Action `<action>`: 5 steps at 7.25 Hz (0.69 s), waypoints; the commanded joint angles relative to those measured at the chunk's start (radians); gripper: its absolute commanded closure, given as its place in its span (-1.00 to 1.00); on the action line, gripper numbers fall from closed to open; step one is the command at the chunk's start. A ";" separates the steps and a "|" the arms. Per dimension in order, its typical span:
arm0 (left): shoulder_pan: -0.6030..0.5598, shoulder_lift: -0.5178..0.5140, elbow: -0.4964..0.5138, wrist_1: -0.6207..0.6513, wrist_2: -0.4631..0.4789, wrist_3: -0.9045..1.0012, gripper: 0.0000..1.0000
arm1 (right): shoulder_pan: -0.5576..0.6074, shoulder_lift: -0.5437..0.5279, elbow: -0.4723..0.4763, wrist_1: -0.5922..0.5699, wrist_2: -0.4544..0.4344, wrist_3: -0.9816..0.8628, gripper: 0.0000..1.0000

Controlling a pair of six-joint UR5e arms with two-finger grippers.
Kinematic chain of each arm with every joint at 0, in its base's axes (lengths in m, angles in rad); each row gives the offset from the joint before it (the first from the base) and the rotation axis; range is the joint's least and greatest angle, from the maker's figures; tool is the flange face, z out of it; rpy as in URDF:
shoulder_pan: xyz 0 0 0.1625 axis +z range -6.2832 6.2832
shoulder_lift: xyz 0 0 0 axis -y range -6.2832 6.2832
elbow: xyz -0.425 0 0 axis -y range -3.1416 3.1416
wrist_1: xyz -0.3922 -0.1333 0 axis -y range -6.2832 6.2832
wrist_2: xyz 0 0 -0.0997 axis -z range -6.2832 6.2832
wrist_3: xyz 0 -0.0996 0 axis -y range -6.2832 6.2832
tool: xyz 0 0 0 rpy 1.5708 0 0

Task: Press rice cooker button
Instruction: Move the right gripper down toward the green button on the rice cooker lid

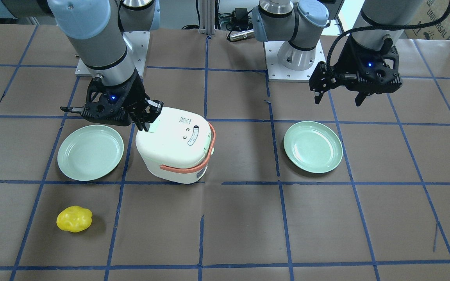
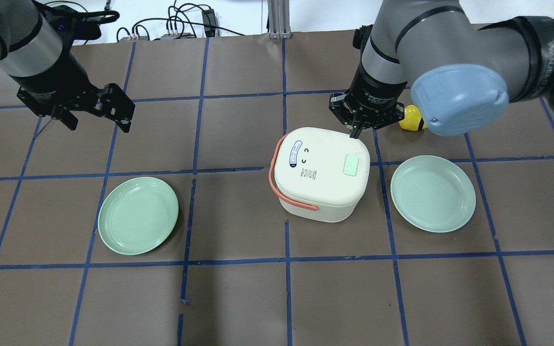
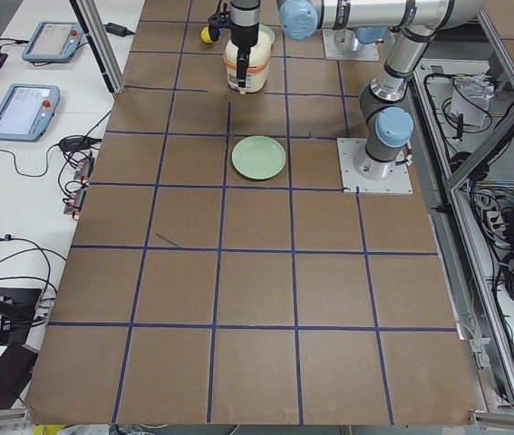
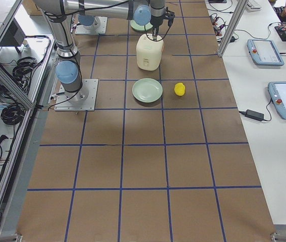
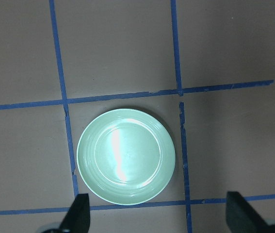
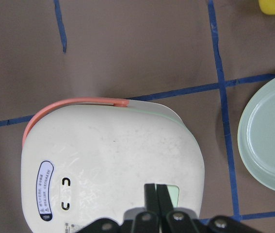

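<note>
The white rice cooker with its coral-orange handle stands lid-shut at mid table; it also shows in the front view and the right wrist view. A pale green square button sits on its lid. My right gripper is shut, and its fingertips point down right at the button; I cannot tell whether they touch it. My left gripper is open and empty, well above the table far to the left, over a plate.
Two pale green plates lie on the table, one on the cooker's left and one close on its right. A yellow lumpy object lies beyond the right plate. Blue tape lines grid the brown table.
</note>
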 commanded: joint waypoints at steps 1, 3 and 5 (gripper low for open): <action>0.000 0.000 0.000 0.000 0.000 0.000 -1.00 | 0.004 -0.002 0.046 -0.001 0.011 -0.003 0.83; 0.000 0.000 0.000 0.000 0.000 0.000 -1.00 | 0.004 0.000 0.047 0.004 0.008 -0.004 0.82; 0.000 0.000 0.000 0.000 0.000 0.001 -1.00 | 0.004 -0.002 0.069 0.007 0.008 -0.004 0.81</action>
